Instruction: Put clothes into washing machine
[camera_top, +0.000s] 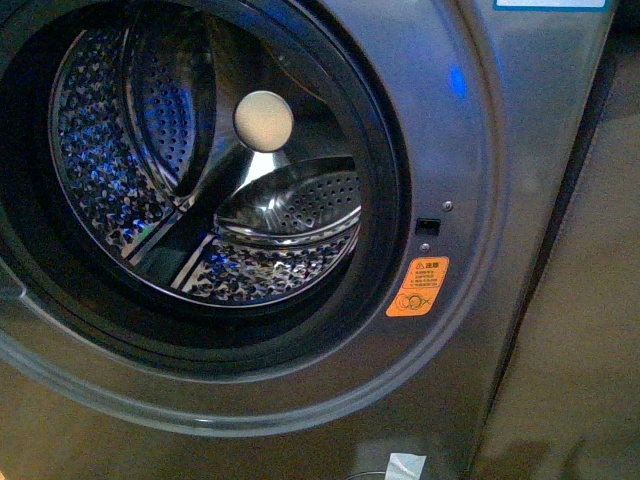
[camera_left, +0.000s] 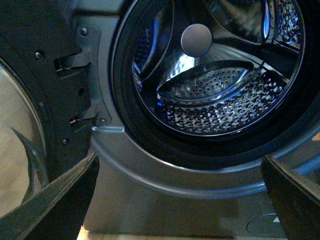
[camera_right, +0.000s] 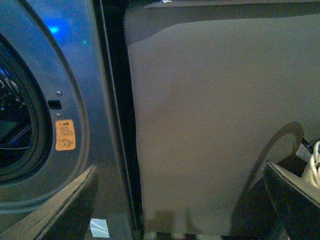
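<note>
— As you face forward, what fills your view, left to right?

— The washing machine (camera_top: 470, 330), dark grey, stands right in front of me. Its round black-rimmed port (camera_top: 395, 150) takes the left and middle, with the perforated steel drum (camera_top: 100, 150) behind it. 1 pale disc (camera_top: 263, 120) sits at the drum's back. Just right of the port is a small orange sticker (camera_top: 418, 287), then a plain beige panel (camera_top: 590, 350) beside the machine.

— And your 2 grippers?

— My left gripper (camera_left: 180, 156) hangs before the port's lower rim, its jaws spread wide, holding nothing. In its wrist view the door (camera_left: 60, 100) stands swung open, hinged beside the port. My right gripper (camera_right: 182, 166) is also spread wide and empty, facing the beige panel, with the machine's front edge alongside. A scrap of white tape (camera_right: 99, 227) shows low down by the machine's base.
</note>
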